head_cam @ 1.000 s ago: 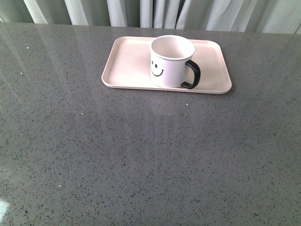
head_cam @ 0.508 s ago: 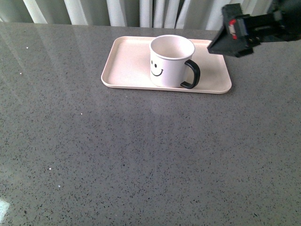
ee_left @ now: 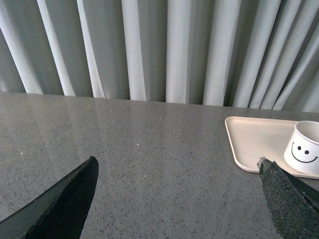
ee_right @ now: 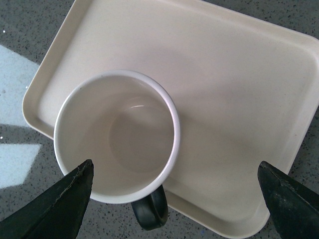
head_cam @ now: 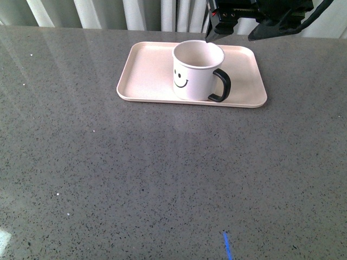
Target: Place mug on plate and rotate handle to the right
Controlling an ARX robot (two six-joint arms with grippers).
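The mug [head_cam: 198,70] stands upright and empty on the plate [head_cam: 146,67], near its front edge. Its handle [head_cam: 221,85] points right, slightly toward the robot. The plate's long side runs left to right on the tabletop [head_cam: 162,179]. The right end effector [head_cam: 229,37] hangs above the mug, spread wide, gripping nothing. The left end effector [ee_left: 177,165] is also wide apart and empty.

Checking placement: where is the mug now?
In the front view, the mug stands on the plate, near its front edge, handle pointing right.
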